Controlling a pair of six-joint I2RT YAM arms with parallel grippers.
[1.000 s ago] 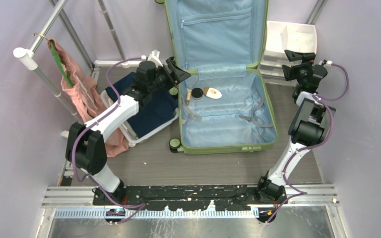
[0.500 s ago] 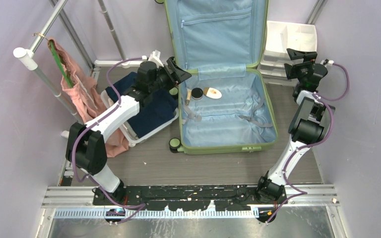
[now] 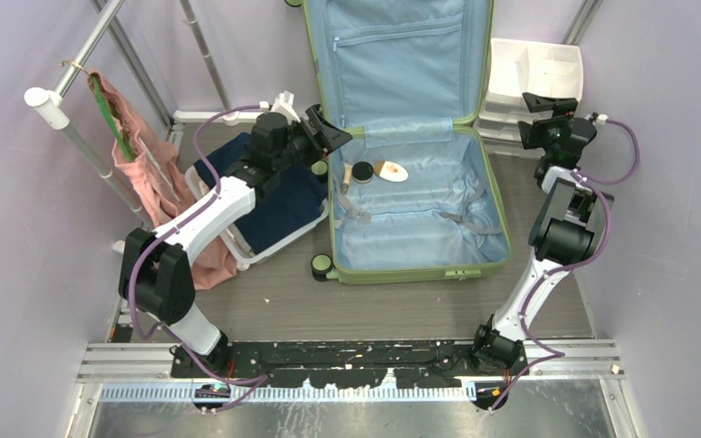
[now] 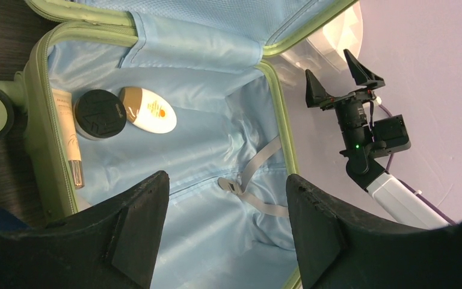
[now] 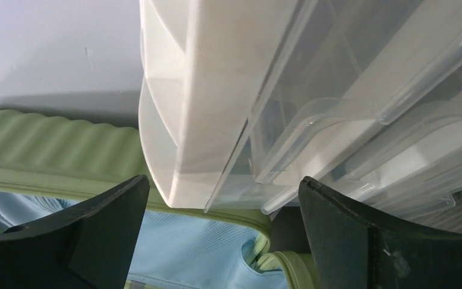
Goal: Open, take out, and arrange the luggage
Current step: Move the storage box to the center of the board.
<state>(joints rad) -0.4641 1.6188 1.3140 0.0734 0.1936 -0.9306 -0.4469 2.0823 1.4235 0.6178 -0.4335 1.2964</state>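
The light-green luggage point(image 3: 415, 260) lies open on the floor, its lid point(image 3: 397, 55) upright against the back wall. On the pale blue lining at the rear left lie a black round jar point(image 3: 362, 172) point(image 4: 99, 113), a cream oval bottle point(image 3: 391, 171) point(image 4: 147, 110) and a slim tube point(image 3: 348, 173) point(image 4: 67, 135). My left gripper point(image 3: 329, 132) point(image 4: 227, 180) hangs open and empty above the luggage's rear left corner. Open and empty too, my right gripper point(image 3: 544, 117) point(image 5: 222, 186) is at the rear right corner, facing the white plastic drawer unit.
A white plastic drawer unit point(image 3: 529, 78) point(image 5: 216, 90) stands just behind the right gripper. A white basket point(image 3: 237, 251) with navy clothes sits left of the luggage. A pink garment point(image 3: 146, 173) hangs on the rack at the far left. Grey straps point(image 4: 258, 174) lie across the lining.
The right gripper has turned slightly by the drawer unit. The left arm has stayed nearly still.
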